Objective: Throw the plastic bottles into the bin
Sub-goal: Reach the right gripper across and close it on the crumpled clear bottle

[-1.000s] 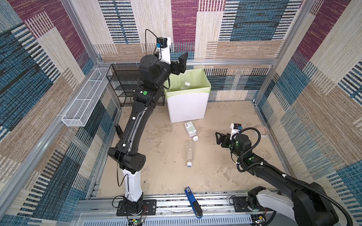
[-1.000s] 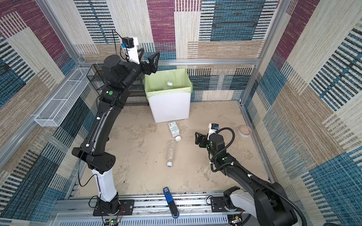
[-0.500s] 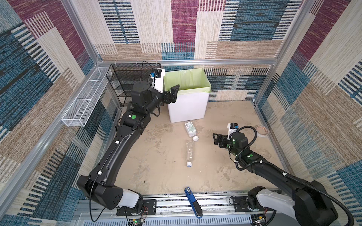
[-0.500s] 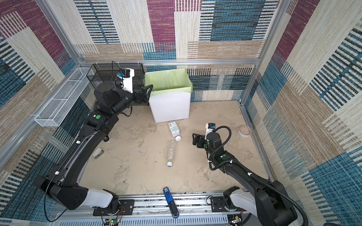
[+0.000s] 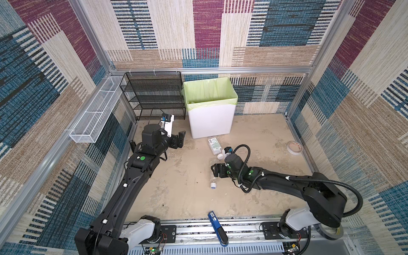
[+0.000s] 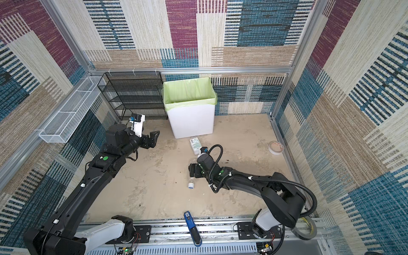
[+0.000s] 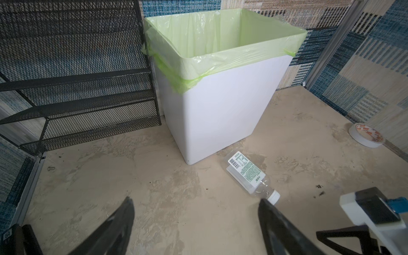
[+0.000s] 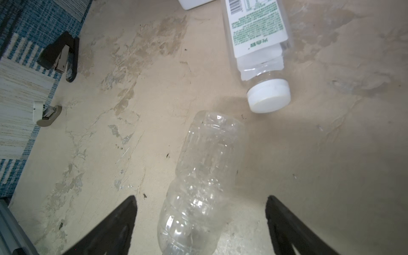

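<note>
**Q:** Where are the bottles at?

**A:** I see the clear bottle (image 8: pixel 198 167) lying flat on the floor (image 8: pixel 331 176). My right gripper (image 8: pixel 199 196) is spread wide on either side of it, not touching. The labelled bottle (image 5: pixel 213 144) with the white cap (image 8: pixel 268 96) lies just past it, near the front of the bin (image 5: pixel 209 125).

**Q:** And the left side?

**A:** My left gripper (image 7: pixel 195 199) is open too, with nothing in it. It's down low in front of the black rack (image 5: pixel 154 95), beside the bin.

The white-capped bottle (image 7: pixel 254 176) carries a barcode label (image 7: pixel 239 162); its green print is illegible.
</note>
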You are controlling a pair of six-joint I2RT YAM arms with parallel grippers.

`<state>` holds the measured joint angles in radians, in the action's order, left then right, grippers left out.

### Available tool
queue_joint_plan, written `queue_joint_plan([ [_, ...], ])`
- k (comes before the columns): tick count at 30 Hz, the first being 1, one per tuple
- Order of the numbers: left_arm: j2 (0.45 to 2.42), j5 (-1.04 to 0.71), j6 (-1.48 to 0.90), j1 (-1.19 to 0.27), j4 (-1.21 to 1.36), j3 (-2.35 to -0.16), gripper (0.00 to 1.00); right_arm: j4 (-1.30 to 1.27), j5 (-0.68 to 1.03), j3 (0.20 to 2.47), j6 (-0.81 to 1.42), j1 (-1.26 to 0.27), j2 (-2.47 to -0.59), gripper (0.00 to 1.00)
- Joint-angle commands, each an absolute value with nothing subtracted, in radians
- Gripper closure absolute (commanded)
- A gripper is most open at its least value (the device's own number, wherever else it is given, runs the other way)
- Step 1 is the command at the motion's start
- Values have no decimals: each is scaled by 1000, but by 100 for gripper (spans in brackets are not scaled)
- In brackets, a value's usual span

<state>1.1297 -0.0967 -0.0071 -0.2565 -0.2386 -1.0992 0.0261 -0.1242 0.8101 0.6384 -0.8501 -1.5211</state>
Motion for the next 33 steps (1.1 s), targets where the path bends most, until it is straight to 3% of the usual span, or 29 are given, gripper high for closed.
queue_joint_plan([
  [1,1137,-153,-21,-250,-193,-1088,13,59,-154,841,688,-867,-1559,8],
  [16,1163,-222,-61,-249,-197,-1076,14,120,-199,940,725,-888,-1712,21],
  [33,1195,-242,-66,-248,-203,-1080,16,185,-207,862,627,-881,-1594,47],
])
